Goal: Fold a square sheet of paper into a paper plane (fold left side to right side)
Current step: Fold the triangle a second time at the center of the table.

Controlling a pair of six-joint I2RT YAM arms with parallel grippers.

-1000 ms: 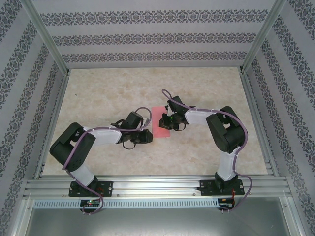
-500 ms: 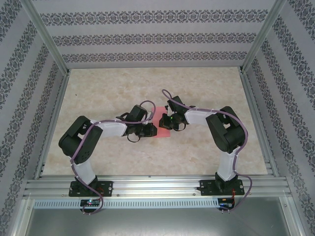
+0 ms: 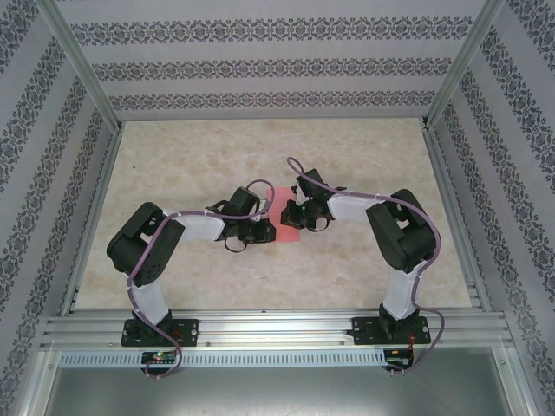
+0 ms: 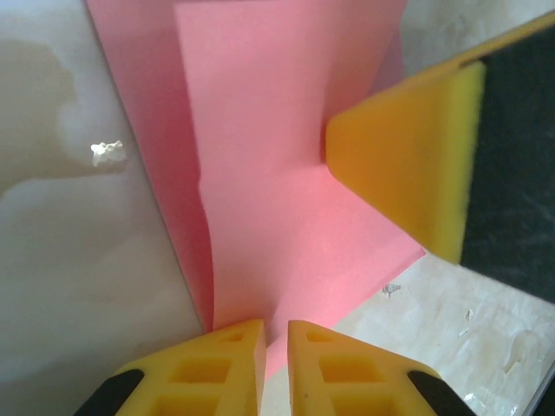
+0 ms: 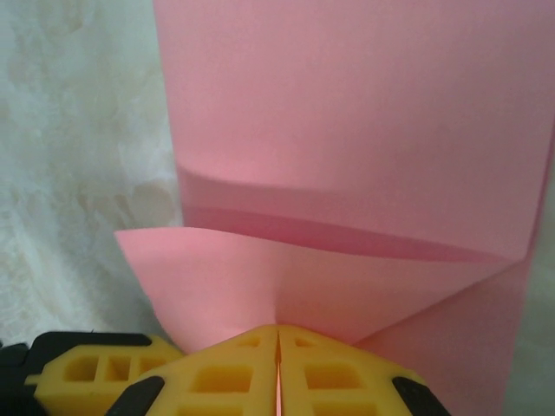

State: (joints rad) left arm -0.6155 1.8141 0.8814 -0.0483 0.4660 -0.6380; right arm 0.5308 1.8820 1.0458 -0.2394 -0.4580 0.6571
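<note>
Right jaws tight on creased pink sheet [image 5: 347, 130]; left jaws barely apart, grip unclear.

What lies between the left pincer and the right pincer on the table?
The square sheet of paper, partly folded, lies between the left pincer and the right pincer; the top external view shows it.

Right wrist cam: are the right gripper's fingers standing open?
No, the right gripper has its fingers meeting tip to tip, with a flap of the pink paper pinched between them.
</note>
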